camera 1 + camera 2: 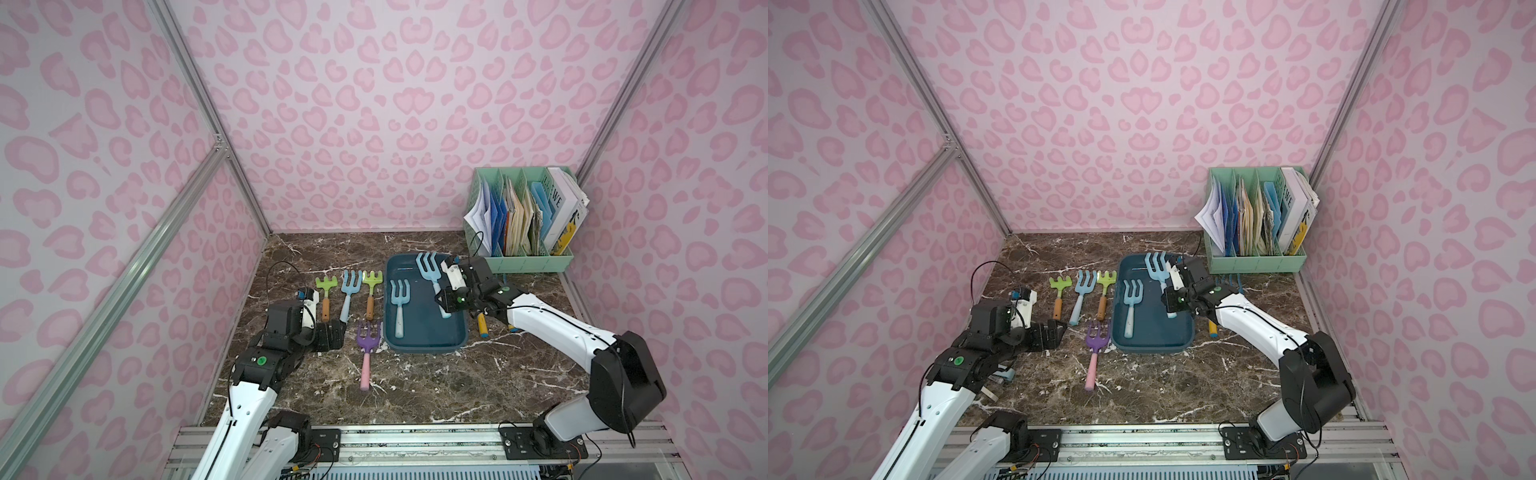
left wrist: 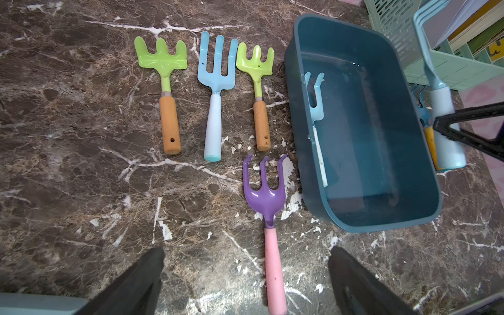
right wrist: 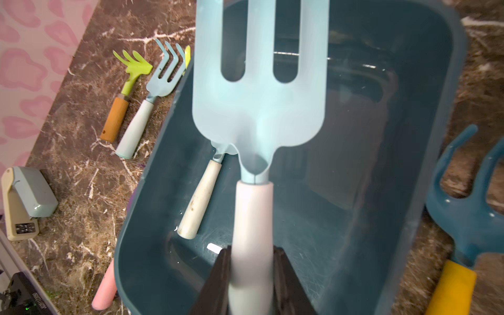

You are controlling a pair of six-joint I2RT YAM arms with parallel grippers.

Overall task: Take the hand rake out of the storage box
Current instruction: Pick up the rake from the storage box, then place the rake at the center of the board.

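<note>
Clamped in right gripper, by the white handle: pale-blue hand rake. Tilted, tines uppermost, raised over the right half of the storage box, right of centre in both top views. Flat inside the box, left half: second pale-blue rake. Left gripper jaws wide apart, empty, above the tabletop near purple rake, left of centre in both top views.
</note>
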